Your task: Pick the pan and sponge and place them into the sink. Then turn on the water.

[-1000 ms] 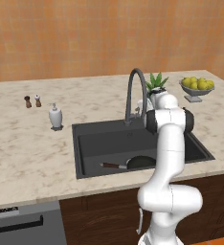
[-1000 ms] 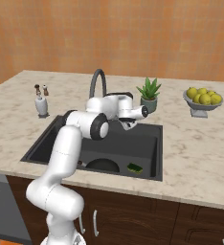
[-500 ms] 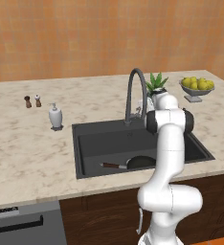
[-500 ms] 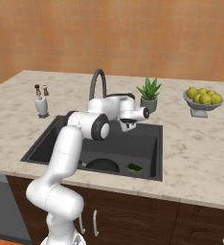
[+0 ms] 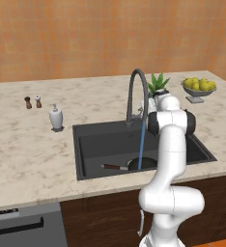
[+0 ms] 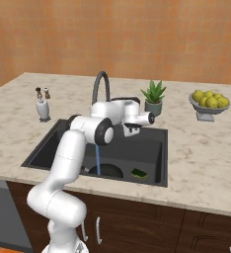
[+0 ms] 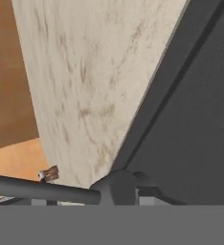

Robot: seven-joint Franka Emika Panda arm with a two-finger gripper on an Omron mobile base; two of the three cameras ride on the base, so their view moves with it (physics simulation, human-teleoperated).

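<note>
Looks like we're basically done: the pan and sponge both sit at the bottom of the sink, and the water runs from the faucet onto the pan. Our gripper hangs over the basin beside the faucet base; we can't tell how its fingers stand. Best move is backing straight off without bumping the lever.

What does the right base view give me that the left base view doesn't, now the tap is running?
Right base view alone: the sponge on the sink floor, and the gripper, holding nothing. Left base view alone: the pan's handle pointing left. Both: the sink, the pan in it, and the water falling from the faucet onto the pan.
</note>
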